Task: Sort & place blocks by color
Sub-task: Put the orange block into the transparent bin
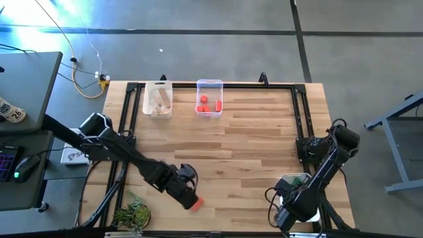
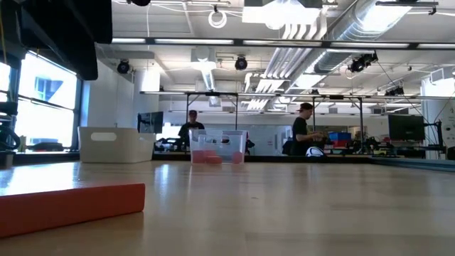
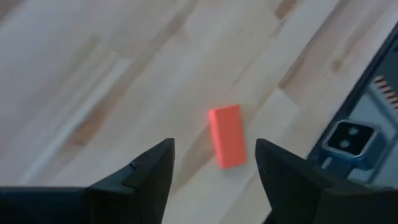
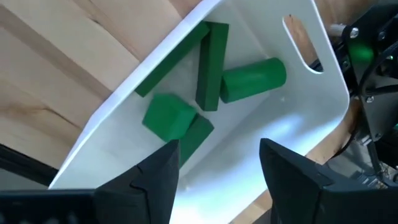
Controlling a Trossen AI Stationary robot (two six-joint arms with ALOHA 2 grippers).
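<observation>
A red-orange bar block [image 3: 227, 135] lies flat on the bare wood near the table's front edge, also seen as the block [image 1: 197, 203] and the block [image 2: 71, 206]. My left gripper [image 3: 214, 148] hovers above it, open, with a finger on either side and clear of it. At the near right, my right gripper [image 4: 219, 149] stands open over a white tub [image 4: 311, 93] that holds several green blocks: three bars [image 4: 208, 62], a cylinder [image 4: 252, 79] and a cube [image 4: 166, 117]. Nothing is between its fingers.
At the far edge stand a white tub [image 1: 157, 99] with plain wood pieces and a clear tub [image 1: 209, 98] with red-orange pieces. A black frame [image 1: 297, 112] borders the table. A small plant [image 1: 132, 213] sits at the near left corner. People stand in the room beyond.
</observation>
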